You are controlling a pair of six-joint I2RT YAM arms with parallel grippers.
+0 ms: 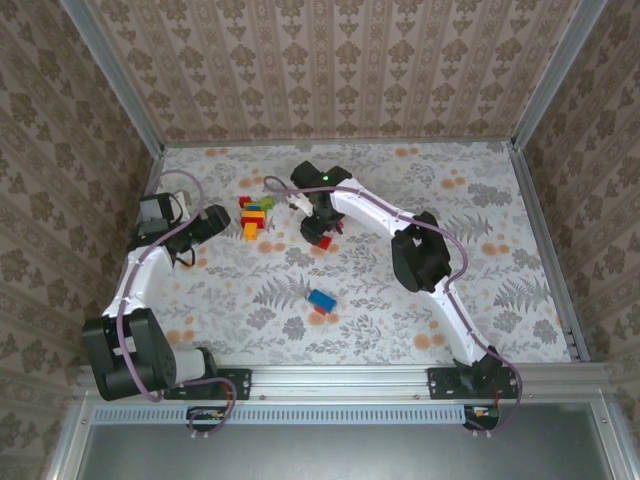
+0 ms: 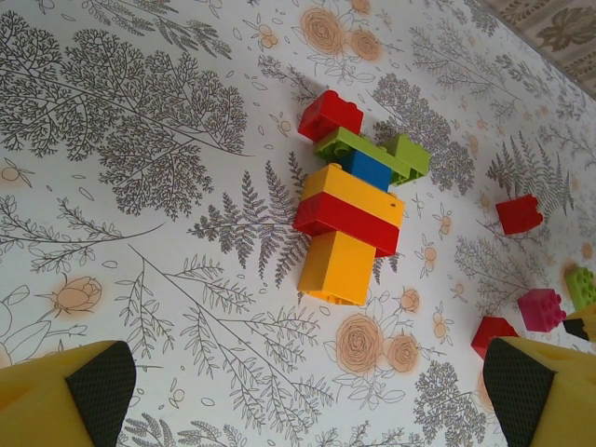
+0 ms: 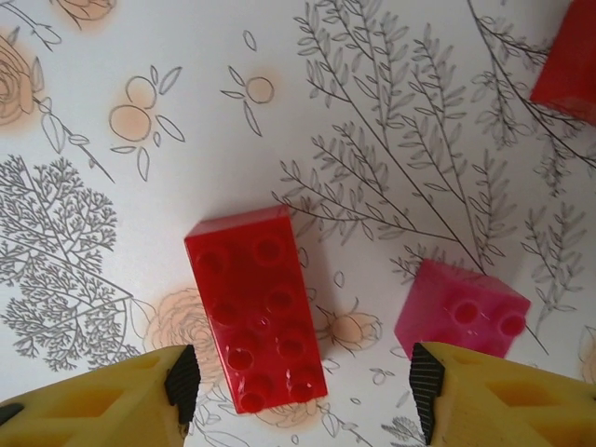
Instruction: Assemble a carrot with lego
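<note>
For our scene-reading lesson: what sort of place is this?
Likely a robot test cell: patterned wall panels in a metal frame box in a floral table, with a left arm and right arm bolted to its near rail.

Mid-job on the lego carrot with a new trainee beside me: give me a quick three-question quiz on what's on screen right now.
1. True or false: the right pincer is shut on a green brick.
2. The eight-stud brick between its fingers is: A blue, B red, C magenta.
3. Which pincer faces the joined stack?
Key: 1 false, its jaws stand open; 2 B; 3 the left pincer.
</note>
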